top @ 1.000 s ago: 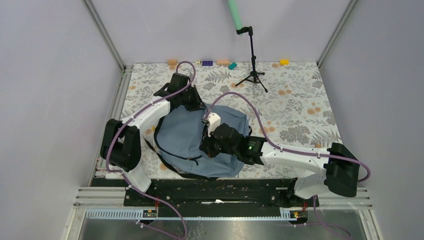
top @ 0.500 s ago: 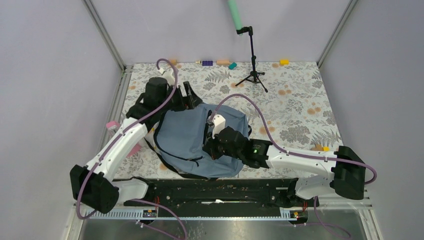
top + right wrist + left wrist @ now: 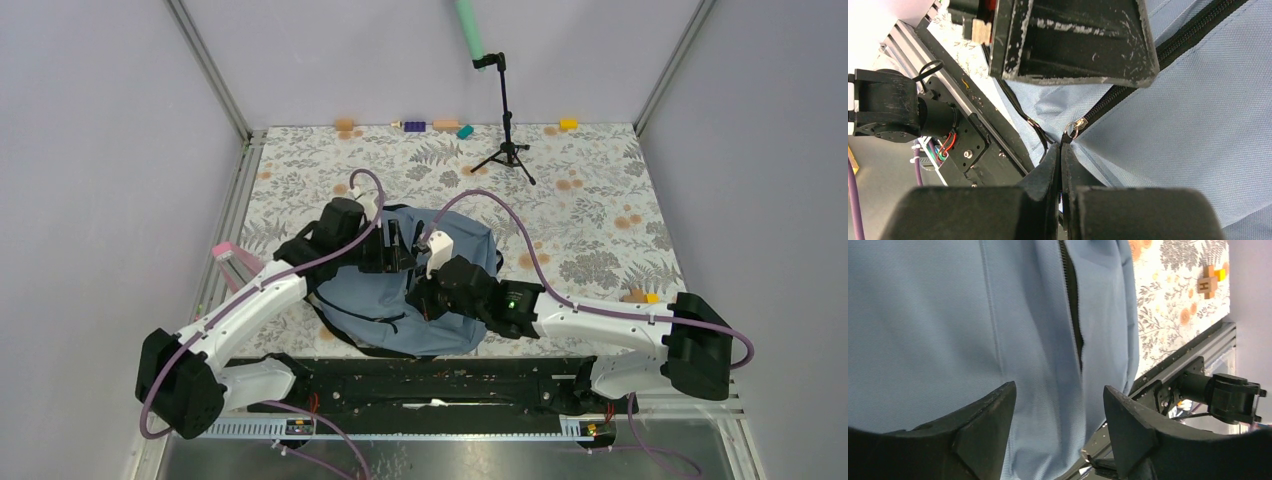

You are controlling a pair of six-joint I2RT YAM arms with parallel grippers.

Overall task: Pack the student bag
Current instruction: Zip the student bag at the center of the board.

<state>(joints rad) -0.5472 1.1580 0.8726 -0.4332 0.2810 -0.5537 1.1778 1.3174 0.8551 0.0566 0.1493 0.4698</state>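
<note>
Student bag [image 3: 923,315] beneath left end effector [image 3: 1059,400]

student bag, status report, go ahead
left tool open over student bag, holding nothing. right tool shut at zipper pull. left tool close ahead of right, crowding it.

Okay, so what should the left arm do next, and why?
Probably lower the open left end effector and pinch the backpack fabric beside the zipper: the right end effector is shut on the zipper pull, and bracing the soft fabric should let it slide.
</note>
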